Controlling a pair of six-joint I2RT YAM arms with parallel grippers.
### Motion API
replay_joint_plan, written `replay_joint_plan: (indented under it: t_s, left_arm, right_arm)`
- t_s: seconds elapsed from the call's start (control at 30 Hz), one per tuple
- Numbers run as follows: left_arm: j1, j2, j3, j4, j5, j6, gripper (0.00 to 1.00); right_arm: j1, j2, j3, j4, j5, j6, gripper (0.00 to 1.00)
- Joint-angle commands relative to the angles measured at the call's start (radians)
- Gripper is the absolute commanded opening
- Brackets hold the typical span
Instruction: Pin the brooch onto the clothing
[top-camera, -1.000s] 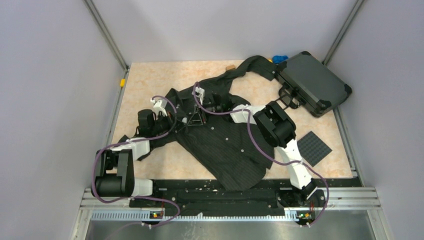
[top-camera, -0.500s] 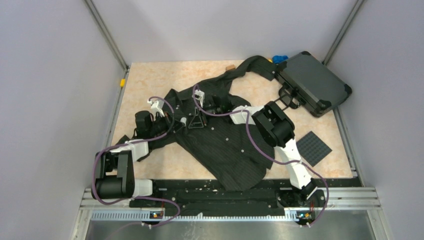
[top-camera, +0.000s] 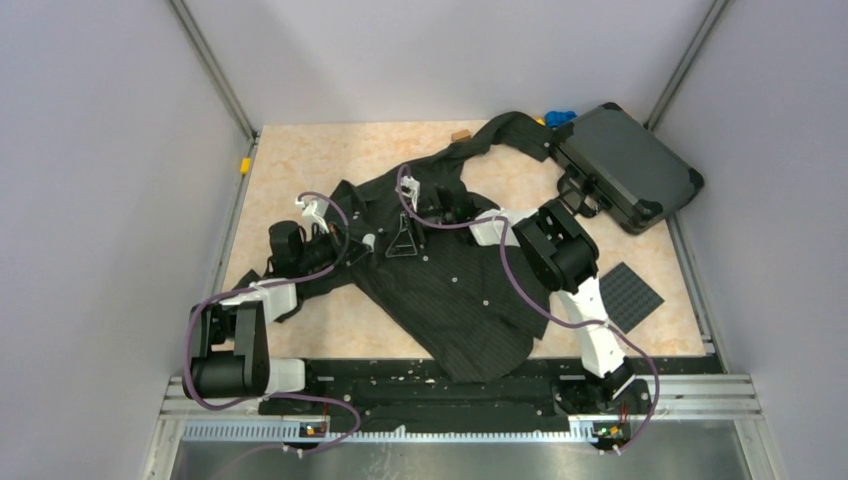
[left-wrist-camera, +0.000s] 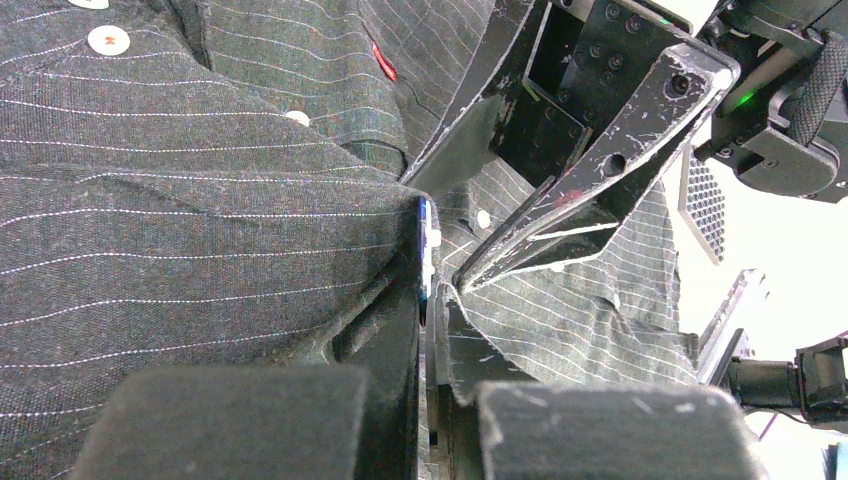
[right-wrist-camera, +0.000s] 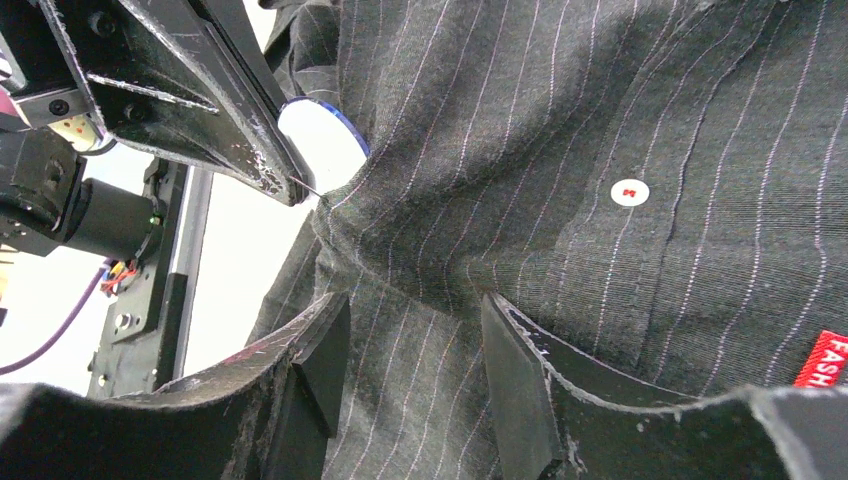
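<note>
The black pinstriped shirt (top-camera: 450, 290) lies spread across the table. My left gripper (top-camera: 365, 242) is shut on the brooch at the shirt's left part. In the left wrist view the left gripper (left-wrist-camera: 428, 250) holds the brooch (left-wrist-camera: 424, 222) edge-on against a fold of fabric. In the right wrist view the brooch (right-wrist-camera: 320, 135) is a pale disc with a blue rim, touching the shirt (right-wrist-camera: 560, 150). My right gripper (top-camera: 403, 240) is open. Its jaws (right-wrist-camera: 415, 350) stand apart over the fabric just below the brooch, and its fingers (left-wrist-camera: 600, 170) show close by in the left wrist view.
A dark hard case (top-camera: 625, 165) sits at the back right on a sleeve end, with a bright-blue toy piece (top-camera: 560, 117) behind it. A dark gridded plate (top-camera: 628, 295) lies at the right. The shirt's red tag (right-wrist-camera: 825, 358) and a white button (right-wrist-camera: 630, 192) are near my right gripper.
My right gripper has shifted slightly right and back over the shirt. My left gripper has stayed about where it was, still holding the brooch.
</note>
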Motion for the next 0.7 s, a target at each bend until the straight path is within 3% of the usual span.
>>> replay_joint_plan:
  t_s: [0.0,0.17,0.67]
  left_arm:
    - [0.003,-0.028,-0.004,0.073,0.041,0.001,0.0]
    - [0.003,-0.02,-0.004,0.082,0.052,-0.003,0.0]
    - [0.004,0.0,-0.001,0.107,0.079,-0.022,0.0]
  right_arm:
    - [-0.007,-0.063,0.047,0.056,-0.053,-0.022,0.55]
    - [-0.009,-0.041,0.088,0.055,-0.063,-0.021,0.56]
    - [-0.006,0.018,0.139,0.11,-0.113,0.031,0.47]
